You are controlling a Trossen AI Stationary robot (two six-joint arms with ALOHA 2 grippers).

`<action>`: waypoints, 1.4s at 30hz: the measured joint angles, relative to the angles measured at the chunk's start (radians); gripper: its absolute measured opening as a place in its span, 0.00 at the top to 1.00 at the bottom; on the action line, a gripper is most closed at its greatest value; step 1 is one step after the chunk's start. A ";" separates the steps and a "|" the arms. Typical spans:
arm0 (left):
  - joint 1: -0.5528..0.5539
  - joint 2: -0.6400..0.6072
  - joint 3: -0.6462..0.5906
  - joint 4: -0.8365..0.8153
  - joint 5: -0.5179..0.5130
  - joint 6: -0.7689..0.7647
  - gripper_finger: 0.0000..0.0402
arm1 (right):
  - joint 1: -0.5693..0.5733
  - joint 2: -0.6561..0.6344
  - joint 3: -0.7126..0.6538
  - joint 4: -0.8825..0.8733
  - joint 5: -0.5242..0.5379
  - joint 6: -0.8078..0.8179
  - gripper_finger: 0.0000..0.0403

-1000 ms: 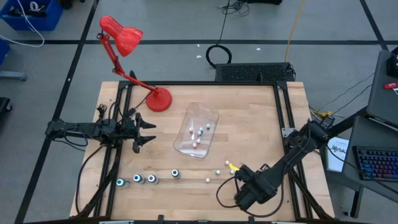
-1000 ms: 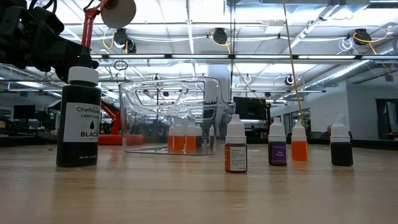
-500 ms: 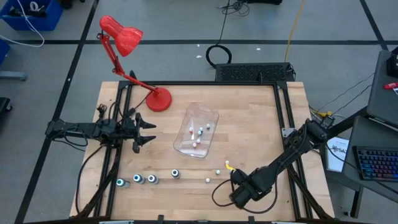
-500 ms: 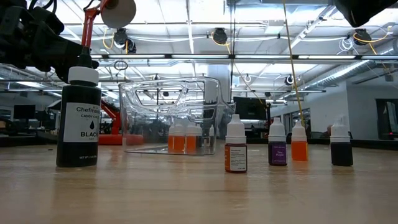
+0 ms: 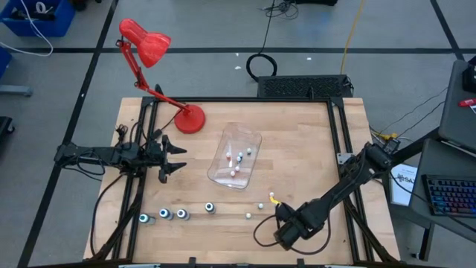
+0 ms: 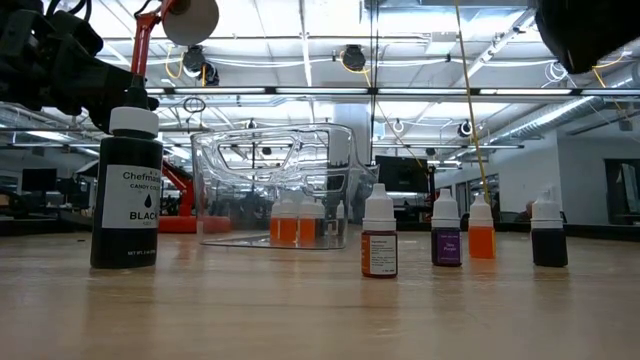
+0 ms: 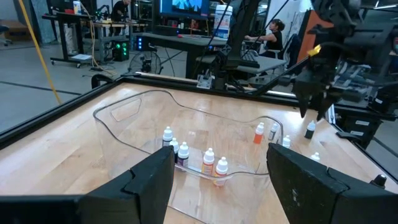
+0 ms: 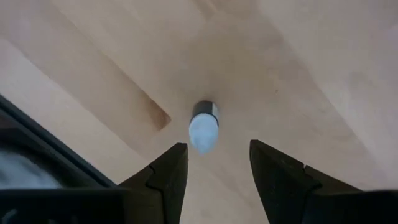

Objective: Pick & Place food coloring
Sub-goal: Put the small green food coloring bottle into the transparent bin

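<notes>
The right gripper (image 8: 214,171) hangs over the wooden table's (image 5: 297,141) front edge, fingers parted above one small food coloring bottle (image 8: 204,127), gripping nothing. The left gripper (image 5: 175,157) waits open beside the clear tub (image 5: 236,155) holding more bottles. A large bottle (image 6: 126,190) reads "BLACK." Ceiling lights hang in the room behind.

A tub (image 5: 236,156) is set mid-table (image 5: 297,141), with several small bottles (image 5: 236,158) inside. A lamp (image 5: 190,118) stands behind it to the left. In front, more bottles (image 5: 210,208) are lined along the near edge.
</notes>
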 joint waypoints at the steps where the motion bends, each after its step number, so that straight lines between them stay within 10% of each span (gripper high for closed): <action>1: 0.000 0.000 0.000 0.000 0.000 0.000 0.37 | 0.000 0.000 -0.015 0.026 -0.014 -0.001 0.60; 42: 0.000 0.000 0.000 0.000 0.000 0.000 0.37 | -0.022 -0.003 -0.122 0.222 -0.045 -0.075 0.60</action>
